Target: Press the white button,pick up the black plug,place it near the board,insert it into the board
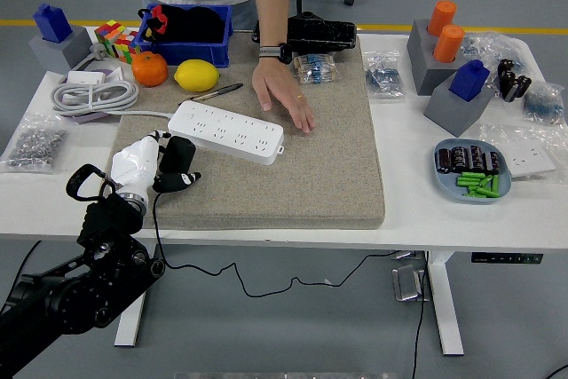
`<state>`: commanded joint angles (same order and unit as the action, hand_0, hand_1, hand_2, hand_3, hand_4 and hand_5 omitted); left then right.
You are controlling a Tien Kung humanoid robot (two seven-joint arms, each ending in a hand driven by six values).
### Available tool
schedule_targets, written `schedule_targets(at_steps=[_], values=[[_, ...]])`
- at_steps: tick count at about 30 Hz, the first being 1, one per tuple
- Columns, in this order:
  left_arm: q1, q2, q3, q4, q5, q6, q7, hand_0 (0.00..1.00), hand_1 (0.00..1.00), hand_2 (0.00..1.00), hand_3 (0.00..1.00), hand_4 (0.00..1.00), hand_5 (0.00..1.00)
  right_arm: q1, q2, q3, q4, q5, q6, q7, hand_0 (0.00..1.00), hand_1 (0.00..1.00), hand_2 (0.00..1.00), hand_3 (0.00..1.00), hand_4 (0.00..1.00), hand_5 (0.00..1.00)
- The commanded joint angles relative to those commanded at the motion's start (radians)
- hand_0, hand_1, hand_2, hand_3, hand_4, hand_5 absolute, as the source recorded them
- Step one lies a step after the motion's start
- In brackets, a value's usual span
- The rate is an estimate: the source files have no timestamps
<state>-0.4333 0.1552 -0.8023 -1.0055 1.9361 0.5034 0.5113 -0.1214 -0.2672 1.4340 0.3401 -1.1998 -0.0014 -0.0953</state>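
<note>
**Plug in hand, strip just ahead**

Head view: a white table (293, 219) on a grey floor, with a tan mat (311, 157) over its middle and clutter round the edges. The left hand (153, 159), white with black fingertips, reaches in from the lower left and is closed around the black plug (180, 157) at the mat's near left corner; the plug's cord drops over the table's near edge. The white power strip (226, 130) lies just beyond the plug, up and to the right, apart from it, its long axis running from upper left to lower right across the mat. Only the left hand is near it; no right arm shows. A person stands at the far side, one hand (284, 95) flat on the mat just beside the strip's right end, which I judge could get in the way of the insertion. No brand or lettering can be read; the white button is too small to pick out
</note>
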Motion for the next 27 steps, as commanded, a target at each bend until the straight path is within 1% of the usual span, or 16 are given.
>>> schedule_targets(at_steps=[1, 6, 7, 12, 13, 18, 19, 24, 25, 27], values=[[-0.001, 0.0, 0.0, 0.002, -0.004, 0.002, -0.002, 0.64, 0.621, 0.608, 0.796, 0.998, 0.285, 0.0, 0.0, -0.001, 0.0, 0.0, 0.0, 0.0, 0.878, 0.775, 0.766, 0.741, 0.911, 0.573], [-0.006, -0.002, 0.003, 0.011, -0.024, 0.012, -0.014, 0.64, 0.621, 0.608, 0.796, 0.998, 0.285, 0.0, -0.001, -0.003, 0.0, -0.001, -0.001, 0.001, 0.878, 0.775, 0.766, 0.741, 0.911, 0.573], [-0.009, -0.003, 0.006, 0.015, -0.031, 0.017, -0.018, 0.566, 0.586, 0.578, 0.782, 0.998, 0.293, 0.001, -0.001, -0.004, 0.001, -0.001, -0.001, 0.002, 0.877, 0.77, 0.765, 0.74, 0.912, 0.573], [-0.013, -0.008, 0.013, 0.022, -0.049, 0.028, -0.031, 0.566, 0.586, 0.578, 0.782, 0.998, 0.293, 0.002, 0.0, -0.003, 0.001, -0.003, -0.001, 0.002, 0.877, 0.77, 0.765, 0.74, 0.912, 0.573], [-0.015, -0.009, 0.015, 0.025, -0.056, 0.03, -0.035, 0.548, 0.577, 0.572, 0.784, 0.998, 0.335, 0.002, 0.0, -0.002, 0.0, -0.003, -0.001, 0.002, 0.877, 0.774, 0.764, 0.737, 0.912, 0.573], [-0.021, -0.012, 0.019, 0.034, -0.073, 0.041, -0.047, 0.548, 0.577, 0.572, 0.784, 0.998, 0.335, 0.002, 0.0, -0.002, 0.0, -0.005, -0.001, 0.002, 0.877, 0.774, 0.764, 0.737, 0.912, 0.573], [-0.022, -0.012, 0.019, 0.035, -0.075, 0.043, -0.049, 0.516, 0.547, 0.543, 0.773, 0.994, 0.367, 0.002, -0.001, -0.003, 0.0, -0.006, -0.001, 0.003, 0.877, 0.772, 0.764, 0.736, 0.91, 0.572], [-0.031, -0.013, 0.028, 0.048, -0.086, 0.062, -0.06, 0.516, 0.547, 0.543, 0.773, 0.994, 0.367, 0.003, -0.001, -0.006, 0.0, -0.008, 0.0, 0.002, 0.877, 0.772, 0.764, 0.736, 0.91, 0.572], [-0.033, -0.014, 0.029, 0.05, -0.086, 0.066, -0.06, 0.437, 0.469, 0.465, 0.721, 0.95, 0.296, 0.003, -0.001, -0.007, 0.0, -0.008, 0.0, 0.002, 0.877, 0.772, 0.764, 0.733, 0.909, 0.57], [-0.035, -0.015, 0.031, 0.054, -0.088, 0.069, -0.06, 0.437, 0.469, 0.465, 0.721, 0.95, 0.296, 0.004, -0.002, -0.009, 0.001, -0.009, 0.0, 0.002, 0.877, 0.772, 0.764, 0.733, 0.909, 0.57]])
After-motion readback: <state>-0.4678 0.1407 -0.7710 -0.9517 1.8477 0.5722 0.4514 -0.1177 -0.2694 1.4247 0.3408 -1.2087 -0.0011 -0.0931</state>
